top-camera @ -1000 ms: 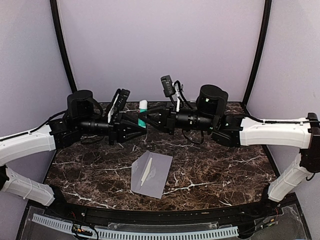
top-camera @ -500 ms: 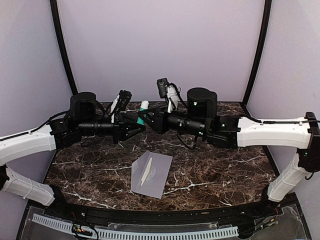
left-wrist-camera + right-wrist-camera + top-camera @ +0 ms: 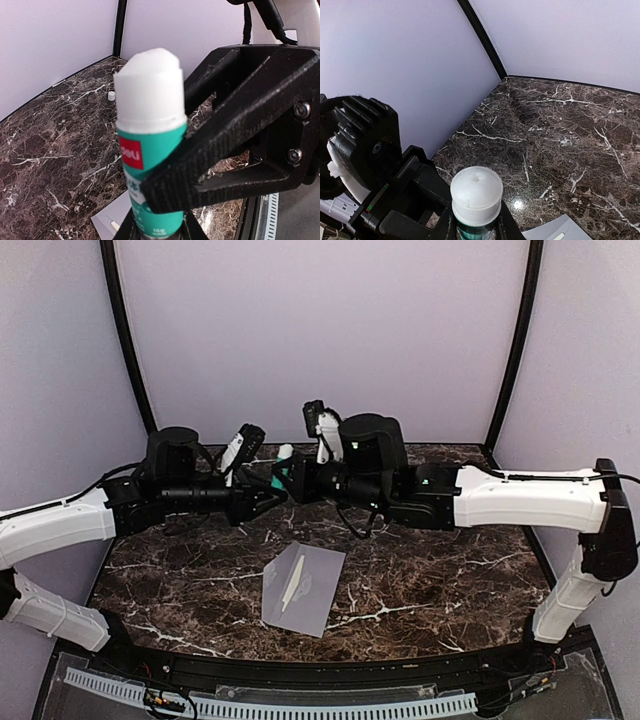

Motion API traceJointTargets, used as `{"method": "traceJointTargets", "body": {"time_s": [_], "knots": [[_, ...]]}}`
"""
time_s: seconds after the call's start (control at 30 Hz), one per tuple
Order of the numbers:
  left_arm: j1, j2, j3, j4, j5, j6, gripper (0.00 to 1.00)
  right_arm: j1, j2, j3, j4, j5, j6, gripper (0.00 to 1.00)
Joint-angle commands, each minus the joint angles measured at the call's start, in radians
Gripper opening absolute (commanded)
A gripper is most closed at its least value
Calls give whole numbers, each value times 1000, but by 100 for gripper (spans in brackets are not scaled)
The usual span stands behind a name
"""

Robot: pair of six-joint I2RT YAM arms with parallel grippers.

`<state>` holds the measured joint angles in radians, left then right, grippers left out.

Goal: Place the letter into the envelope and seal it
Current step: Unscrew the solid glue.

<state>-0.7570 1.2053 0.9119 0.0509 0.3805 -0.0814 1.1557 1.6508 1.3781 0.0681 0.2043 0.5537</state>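
Above the far middle of the table [image 3: 450, 580], you see the left gripper [image 3: 274, 499] and the right gripper [image 3: 287, 476] both clamped on one teal glue stick [image 3: 150, 150], its white tip bare. On the near middle, the envelope [image 3: 312, 592] lies flat, and the letter [image 3: 292, 583] shows only as a cream strip on it. I judge that the inserting is nearly done and the sealing is left. Whether the flap is open, and how deep the letter sits, you cannot tell.

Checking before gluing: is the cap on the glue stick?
No, the glue stick shows bare white glue at its top, with no cap.
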Motion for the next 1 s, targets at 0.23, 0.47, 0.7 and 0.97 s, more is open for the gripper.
{"method": "traceJointTargets", "body": {"time_s": [0.23, 0.47, 0.7, 0.97], "knots": [[9, -20, 37, 70, 81, -21, 0, -38, -179, -178, 177, -226, 18, 64], [26, 8, 44, 127, 413, -43, 0, -96, -272, -279, 308, -471, -63, 77], [22, 32, 34, 225, 647, -105, 0, -129, -313, -322, 402, -634, -104, 87], [16, 28, 36, 229, 677, -107, 0, -131, -256, -290, 442, -751, -95, 82]]}}
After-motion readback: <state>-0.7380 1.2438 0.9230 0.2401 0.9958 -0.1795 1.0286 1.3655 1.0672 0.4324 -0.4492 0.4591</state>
